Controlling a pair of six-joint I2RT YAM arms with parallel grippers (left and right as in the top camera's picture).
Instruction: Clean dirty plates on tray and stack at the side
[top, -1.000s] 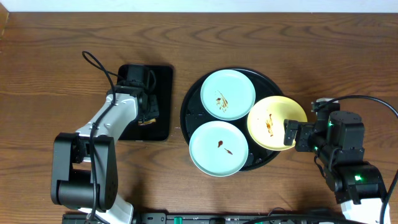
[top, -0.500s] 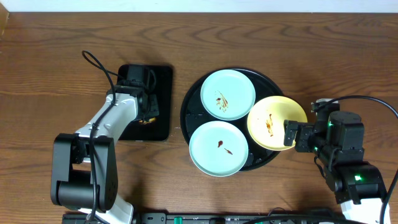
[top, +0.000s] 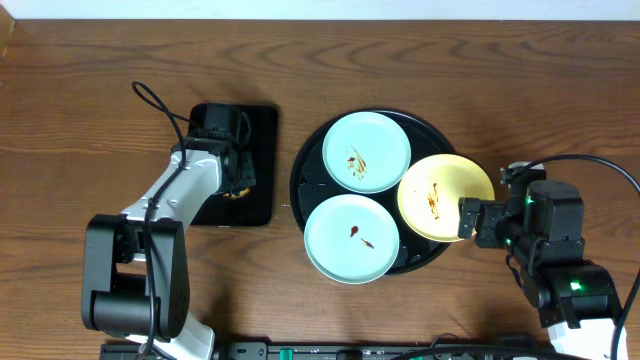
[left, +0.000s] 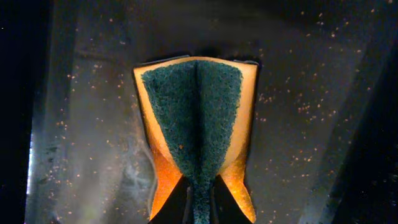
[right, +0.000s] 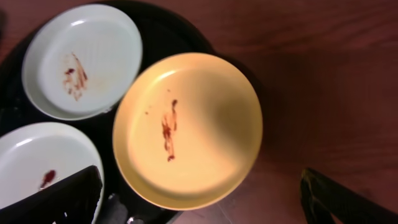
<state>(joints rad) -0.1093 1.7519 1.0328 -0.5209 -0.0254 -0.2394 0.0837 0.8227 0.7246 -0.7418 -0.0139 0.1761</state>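
The left gripper squeezes the sponge tight on the small tray. The right gripper is spread wide at the edge of the yellow plate. That plate and two blue plates sit smeared on the round tray. The brown wood table ends at a white strip.

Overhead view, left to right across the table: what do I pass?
First the rectangular black tray, the left hand shut on the sponge over it → round black tray, left rim → yellow plate → right hand, open. The two mint plates sit one behind the other, so unranked.
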